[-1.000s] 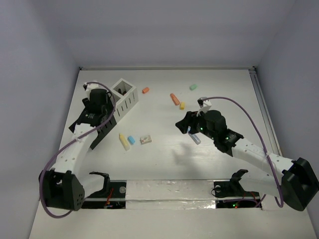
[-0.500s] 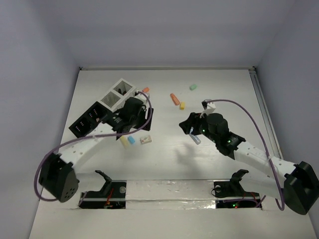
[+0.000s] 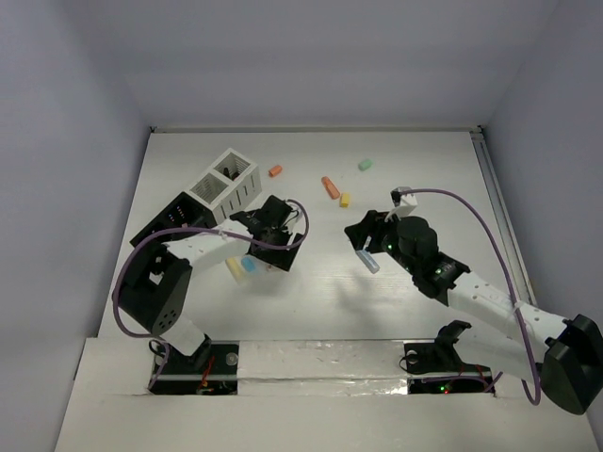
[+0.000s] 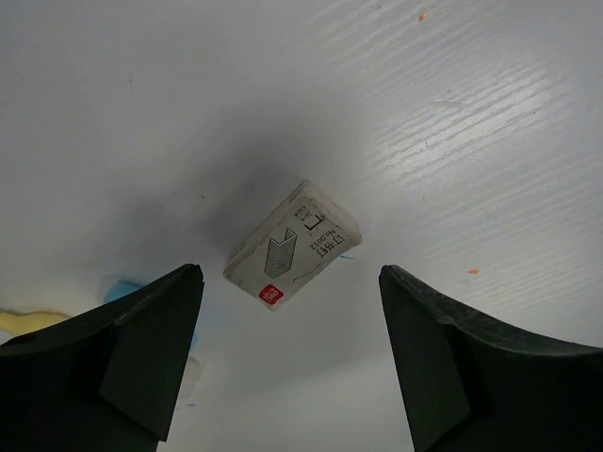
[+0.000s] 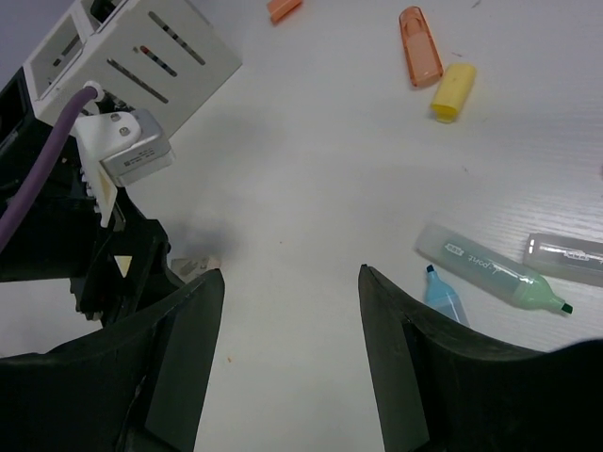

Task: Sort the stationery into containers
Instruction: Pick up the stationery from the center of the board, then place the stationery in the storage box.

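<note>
**Item for this step, by judgement:** a small white staple box (image 4: 293,244), one piece of the stationery. Lies flat on the tabletop, left of centre, just beside a blue piece (image 3: 249,265) and a yellow stick (image 3: 233,268). On the near side of the white container (image 3: 226,184), apart from it. Sits directly under the left gripper (image 3: 280,254), between its spread fingers and touching neither. Nothing held there.

**Handling, as judged:** Likely light, stiff cardboard with flat faces and crisp edges. Probably crushable under a hard squeeze. Liable to slide on the smooth tabletop if nudged by one finger first. Lies askew to the jaws.

**Where to grip:** Best taken across the two long side faces, at mid-length, after turning the wrist to square up with them. Corner-to-corner contact likely to spin it out.

**Right gripper** (image 5: 290,278): wide apart, empty, hovering right of centre near loose markers (image 5: 492,273).

**Black container** (image 3: 170,217): toward the left edge, partly covered by the left arm.
</note>
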